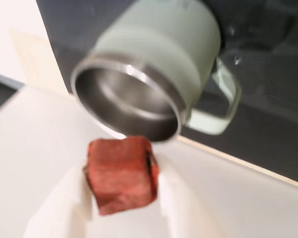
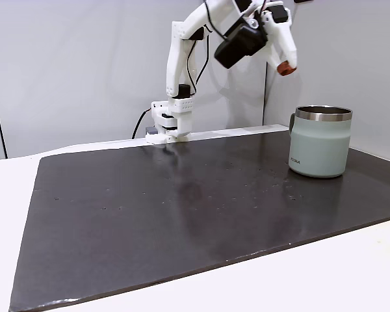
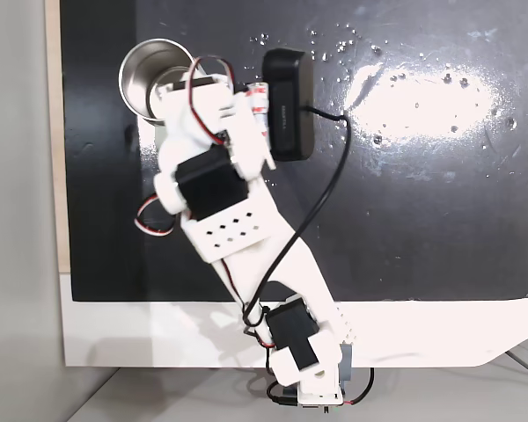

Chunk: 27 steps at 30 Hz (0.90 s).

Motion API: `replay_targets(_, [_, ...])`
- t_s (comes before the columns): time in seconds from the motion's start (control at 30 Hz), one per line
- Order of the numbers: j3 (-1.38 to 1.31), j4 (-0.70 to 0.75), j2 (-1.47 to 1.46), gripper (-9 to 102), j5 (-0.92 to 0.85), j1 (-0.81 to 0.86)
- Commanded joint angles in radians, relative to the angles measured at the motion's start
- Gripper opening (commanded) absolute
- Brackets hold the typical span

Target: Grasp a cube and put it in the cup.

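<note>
- Gripper (image 1: 120,191) clenched on the cube (image 1: 121,173), its white fingers pressing both sides.
- In a fixed view, the cube (image 2: 286,67) is held high, just left of and above the cup (image 2: 320,142).
- Cup stands upright on the dark worktop (image 2: 182,201).

In a fixed view from above, the white arm covered part of the pale sage-green steel-rimmed mug (image 3: 145,75). In the wrist view, the small reddish-brown cube (image 1: 121,173) was blurred.
</note>
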Motion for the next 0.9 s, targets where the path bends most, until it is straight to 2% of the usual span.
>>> replay_targets(0.0, [-0.14,-0.029,-0.057,0,-0.017,-0.034])
replay_targets(0.47, [-0.522,-0.04,-0.44,0,0.011,-0.044])
replay_targets(0.87, [-0.566,-0.043,-0.502,2,0.008,-0.086])
